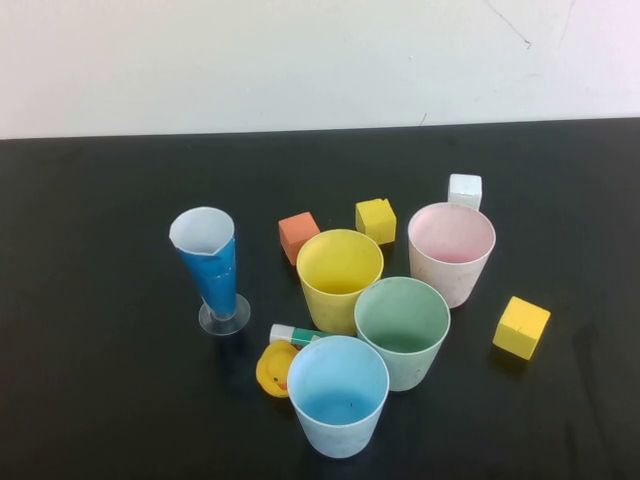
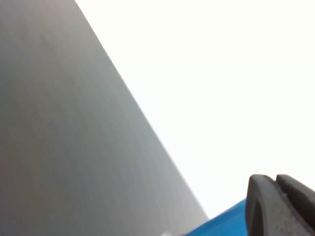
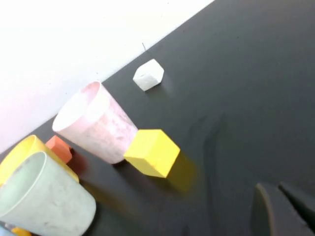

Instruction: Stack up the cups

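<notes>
Four cups stand upright and apart in the middle of the black table: yellow cup [image 1: 339, 280], pink cup [image 1: 451, 252], green cup [image 1: 402, 332] and light blue cup [image 1: 338, 396] nearest the front. Neither arm shows in the high view. My right gripper [image 3: 273, 187] is shut and empty, low over bare table to the right of the pink cup [image 3: 98, 123], green cup [image 3: 44, 201] and yellow cup [image 3: 19, 152]. My left gripper [image 2: 274, 178] is shut with nothing in it, facing the wall beside a blue surface [image 2: 221, 221]; no cup appears in its view.
A tall blue cone glass [image 1: 212, 270] stands at the left. Around the cups lie an orange cube [image 1: 298, 236], a yellow cube [image 1: 376, 220], a white cube [image 1: 464, 190], a second yellow cube [image 1: 521, 327], a rubber duck [image 1: 274, 370] and a glue stick [image 1: 295, 335].
</notes>
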Motion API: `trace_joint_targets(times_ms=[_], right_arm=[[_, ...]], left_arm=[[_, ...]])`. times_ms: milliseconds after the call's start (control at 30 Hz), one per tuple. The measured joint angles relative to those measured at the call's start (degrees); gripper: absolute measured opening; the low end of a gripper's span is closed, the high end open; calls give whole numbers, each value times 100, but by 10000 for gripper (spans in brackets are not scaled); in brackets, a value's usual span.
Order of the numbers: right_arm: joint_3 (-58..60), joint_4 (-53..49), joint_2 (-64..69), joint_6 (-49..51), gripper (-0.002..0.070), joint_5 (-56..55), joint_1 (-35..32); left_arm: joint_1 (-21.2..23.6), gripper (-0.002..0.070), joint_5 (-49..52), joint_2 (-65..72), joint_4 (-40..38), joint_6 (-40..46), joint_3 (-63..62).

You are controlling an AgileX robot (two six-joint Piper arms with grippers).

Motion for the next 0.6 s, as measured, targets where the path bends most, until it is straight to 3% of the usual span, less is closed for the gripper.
trace_joint_targets(times_ms=[200, 400, 600], right_arm=[[0, 0, 0, -412, -2, 136, 0], [0, 0, 0, -660, -2, 174, 0], [0, 0, 0, -838, -2, 210, 0]], left_arm=[[0, -2, 1661, 302, 886, 1415, -1095], [-26, -2, 3859, 1913, 1346, 2909, -3163], [-479, -2, 5093, 3492, 1443, 3560, -4929]])
